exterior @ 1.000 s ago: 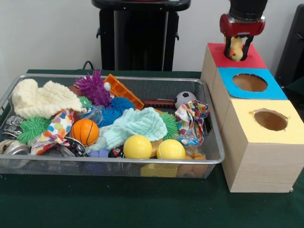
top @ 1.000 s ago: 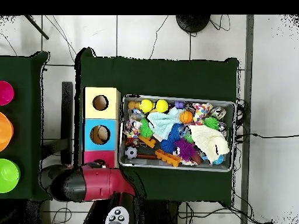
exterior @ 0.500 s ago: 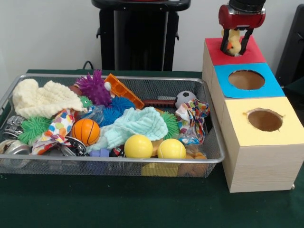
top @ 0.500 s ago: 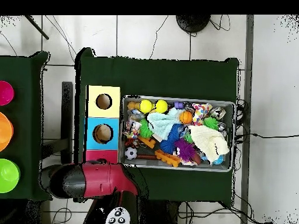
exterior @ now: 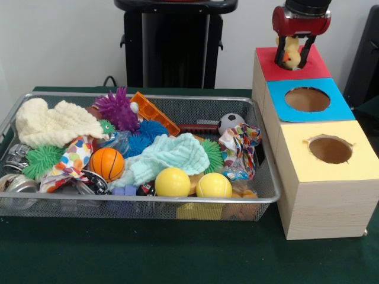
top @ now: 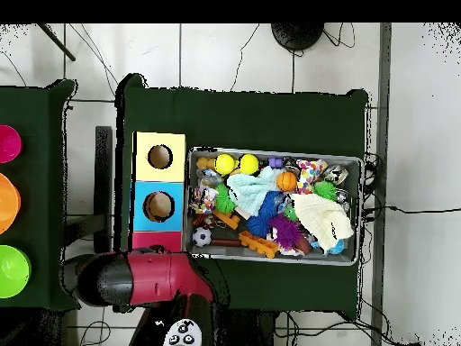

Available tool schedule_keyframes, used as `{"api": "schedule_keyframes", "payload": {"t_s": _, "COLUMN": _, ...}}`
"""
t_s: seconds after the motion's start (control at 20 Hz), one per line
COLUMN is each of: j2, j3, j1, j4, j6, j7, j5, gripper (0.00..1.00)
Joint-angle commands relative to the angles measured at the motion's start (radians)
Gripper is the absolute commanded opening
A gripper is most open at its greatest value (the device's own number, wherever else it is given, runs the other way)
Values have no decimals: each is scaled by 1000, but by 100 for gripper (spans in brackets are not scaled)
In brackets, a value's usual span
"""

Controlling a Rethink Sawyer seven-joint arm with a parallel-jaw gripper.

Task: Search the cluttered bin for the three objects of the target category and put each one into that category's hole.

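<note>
The silver wire-mesh bin [exterior: 260, 198] holds a clutter of toys; it also shows in the overhead view [top: 353, 261]. Three wooden boxes stand beside it, topped red [exterior: 317, 70], blue [exterior: 278, 97] and yellow [exterior: 361, 163], each with a round hole. My gripper [exterior: 291, 58] hangs over the red-topped box, shut on a small yellow plush duck [exterior: 291, 54] that sits between its black fingers. In the overhead view my red arm [top: 149, 277] covers the red box [top: 144, 241] and hides the gripper.
In the bin lie two yellow balls [exterior: 172, 182], a small basketball [exterior: 106, 163], a soccer ball [exterior: 230, 123], a purple spiky ball [exterior: 116, 110], a cream knit cloth [exterior: 50, 122], a mint cloth [exterior: 169, 155] and an orange block [exterior: 153, 112]. A dark green cloth [exterior: 148, 254] covers the table.
One second ago the gripper with the duck hung lower, close above the red box. It has risen a little and has held still over the last half second.
</note>
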Motion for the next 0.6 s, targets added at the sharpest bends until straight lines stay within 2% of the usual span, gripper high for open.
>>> {"api": "schedule_keyframes", "payload": {"t_s": 0.05, "j2": -114, "j3": 66, "j1": -73, "j4": 12, "j6": -10, "j7": 131, "j5": 45, "gripper": 100}}
{"api": "schedule_keyframes", "payload": {"t_s": 0.6, "j2": -74, "j3": 115, "j1": -110, "j4": 43, "j6": -103, "j7": 135, "j5": 27, "gripper": 100}}
